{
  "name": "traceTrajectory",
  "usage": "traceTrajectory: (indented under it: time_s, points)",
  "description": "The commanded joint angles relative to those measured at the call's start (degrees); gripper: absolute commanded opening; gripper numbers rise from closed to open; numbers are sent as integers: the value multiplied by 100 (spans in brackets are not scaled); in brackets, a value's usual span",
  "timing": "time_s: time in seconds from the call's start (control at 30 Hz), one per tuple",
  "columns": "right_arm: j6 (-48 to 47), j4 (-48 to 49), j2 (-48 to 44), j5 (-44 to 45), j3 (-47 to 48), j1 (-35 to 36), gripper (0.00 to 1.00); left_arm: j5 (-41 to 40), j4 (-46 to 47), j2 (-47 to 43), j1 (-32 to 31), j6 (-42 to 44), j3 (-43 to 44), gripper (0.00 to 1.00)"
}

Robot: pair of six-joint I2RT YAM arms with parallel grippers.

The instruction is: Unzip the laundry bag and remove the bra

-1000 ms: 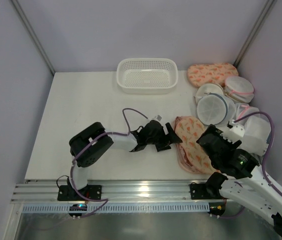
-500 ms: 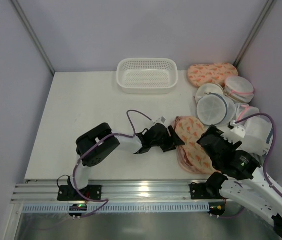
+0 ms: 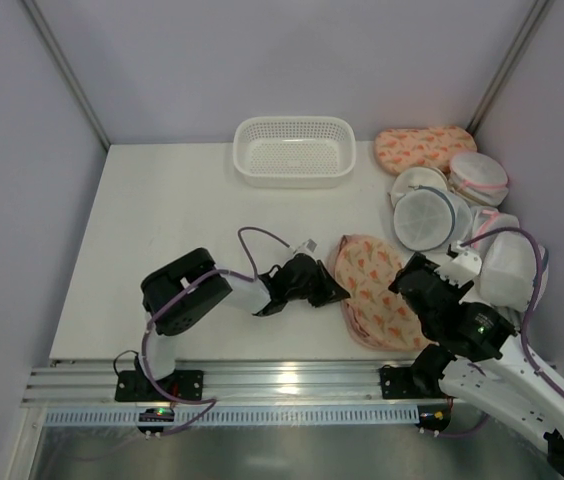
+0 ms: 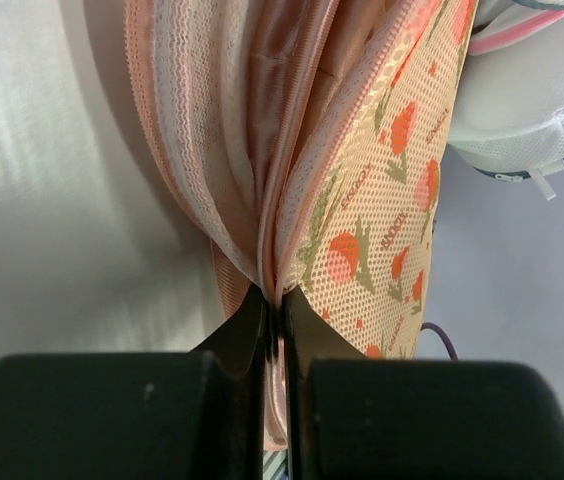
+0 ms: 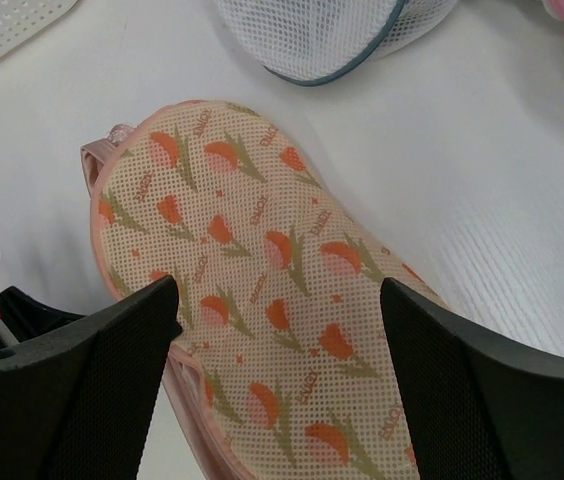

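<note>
The laundry bag point(image 3: 372, 290), cream-peach with an orange flower print, lies on the table's near right part. My left gripper point(image 3: 334, 294) reaches it from the left, lying low on the table. In the left wrist view my left gripper point(image 4: 274, 300) is shut on the pink zipper edge of the laundry bag point(image 4: 382, 200). Pale pink folds point(image 4: 197, 150) show beside the zipper line; I cannot tell whether they are the bra. My right gripper point(image 5: 277, 290) hangs open well above the printed top of the laundry bag point(image 5: 262, 250), its fingers spread either side.
A white basket point(image 3: 294, 150) stands at the back centre. A second printed bag point(image 3: 424, 147) and round white mesh bags point(image 3: 427, 215) crowd the back right, close to the task bag. One mesh bag point(image 5: 312, 30) lies just beyond it.
My left gripper has closed on the bag's zipper edge and drawn back to the left, dragging the bag's left side with it. My right gripper has narrowed slightly above the bag.
</note>
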Motion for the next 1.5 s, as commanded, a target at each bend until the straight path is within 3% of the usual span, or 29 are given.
traceTrajectory:
  time_s: [0.0, 0.13, 0.43, 0.63, 0.77, 0.87, 0.9, 1.0, 1.13, 1.2, 1.33, 1.47]
  points:
    - [-423, 510, 0, -306, -111, -13, 85, 148, 363, -552, 161, 76, -381, 0]
    - [-870, 1046, 18, -833, -296, -13, 83, 333, 136, -1194, 302, 260, -839, 0]
    - [-2207, 3320, 825, -3425, -701, 154, 81, -227, -2720, -3459, 460, 1490, -1445, 0]
    - [-2453, 3893, 1994, -3322, -192, 1268, 82, -493, -3863, -4271, 662, 2017, -1648, 0]
    - [-2462, 4070, 2592, -3349, 116, 1525, 82, -475, -4049, -4307, 794, 2229, -1744, 1]
    - [-2436, 4184, 2856, -3357, 240, 1622, 82, -493, -3988, -4219, 821, 2282, -1823, 36]
    - [-2436, 4211, 2909, -3349, 283, 1640, 82, -501, -3953, -4210, 838, 2274, -1893, 62]
    - [-2436, 4167, 3128, -3287, 424, 1754, 82, -493, -3838, -4254, 847, 2168, -1990, 84]
    - [-2445, 4018, 3454, -3173, 626, 1886, 82, -1219, -4145, -4639, 847, 2107, -1912, 92]
    - [-2427, 3965, 3638, -3138, 705, 1964, 82, -1563, -4731, -4877, 856, 1985, -1798, 95]
    - [-2366, 3921, 3867, -3076, 723, 2070, 82, -2548, -5919, -5904, 856, 1536, -1727, 96]
    - [-2330, 3947, 4069, -3059, 732, 2193, 82, -3207, -6711, -7597, 856, 1158, -1893, 99]
